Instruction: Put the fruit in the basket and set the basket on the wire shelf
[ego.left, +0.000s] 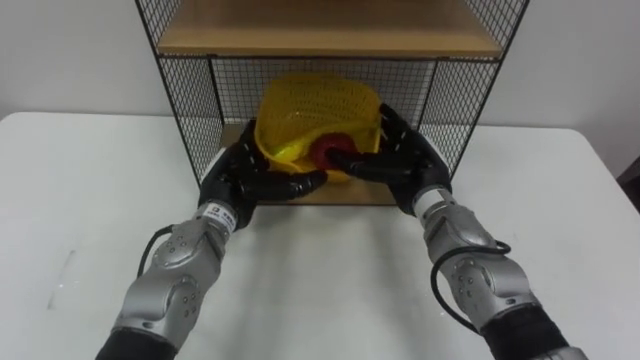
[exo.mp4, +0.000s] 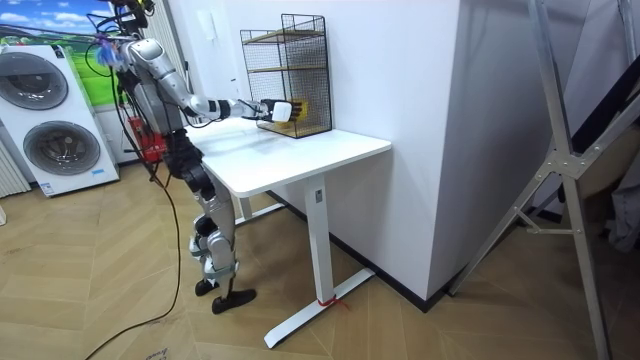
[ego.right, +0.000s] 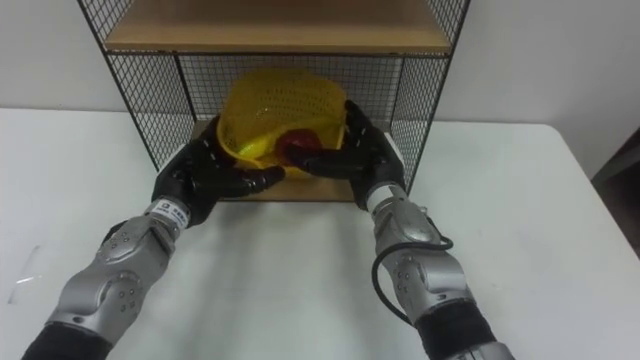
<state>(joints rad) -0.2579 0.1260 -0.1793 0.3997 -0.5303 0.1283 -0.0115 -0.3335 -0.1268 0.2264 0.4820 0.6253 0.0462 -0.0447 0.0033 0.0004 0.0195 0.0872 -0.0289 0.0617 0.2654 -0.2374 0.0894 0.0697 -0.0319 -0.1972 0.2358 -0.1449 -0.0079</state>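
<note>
A yellow mesh basket (ego.left: 318, 118) is tipped toward me inside the lower bay of the wire shelf (ego.left: 190, 110), its opening facing forward. A red fruit (ego.left: 328, 152) lies in it. My left hand (ego.left: 262, 172) rests open against the basket's lower left side. My right hand (ego.left: 392, 150) rests open against its right side, thumb across the front rim. In the room view I stand at the table's end, both arms stretched out to the shelf (exo.mp4: 288, 75), with the basket (exo.mp4: 298, 108) at its lower level.
The shelf has a wooden upper board (ego.left: 330, 40) and a wooden bottom board (ego.left: 350, 192), with black mesh sides. It stands at the back of a white table (ego.left: 320, 290) against a white wall. Washing machines (exo.mp4: 50, 110) stand behind me.
</note>
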